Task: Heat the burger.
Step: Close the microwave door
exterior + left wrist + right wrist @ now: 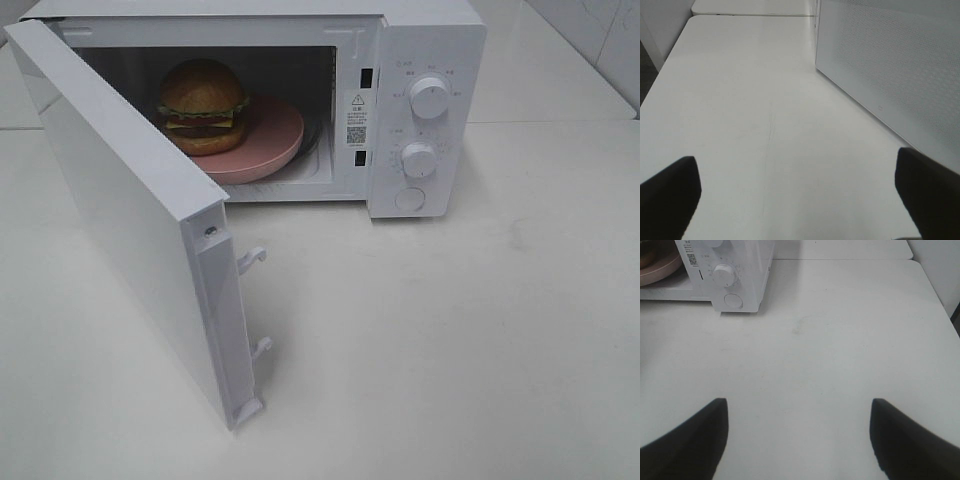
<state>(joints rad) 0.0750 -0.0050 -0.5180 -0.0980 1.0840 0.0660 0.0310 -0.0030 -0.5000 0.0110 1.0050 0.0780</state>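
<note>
The burger (203, 104), with a glossy brown bun, green lettuce and dark layers, sits on a pink plate (270, 140) inside the white microwave (420, 40). The microwave's door (120, 210) hangs wide open toward the front left. Neither arm shows in the exterior high view. My left gripper (797, 200) is open over bare table beside the outer face of the door (890, 65). My right gripper (799, 440) is open above the table, well short of the microwave's control panel (732, 277); the plate's edge (655, 265) shows at that view's corner. Both grippers are empty.
Two white knobs (428, 97) (418, 158) and a round button (410, 198) sit on the panel right of the cavity. The open door's latch hooks (252, 260) stick out along its free edge. The white table (450, 330) stretches around.
</note>
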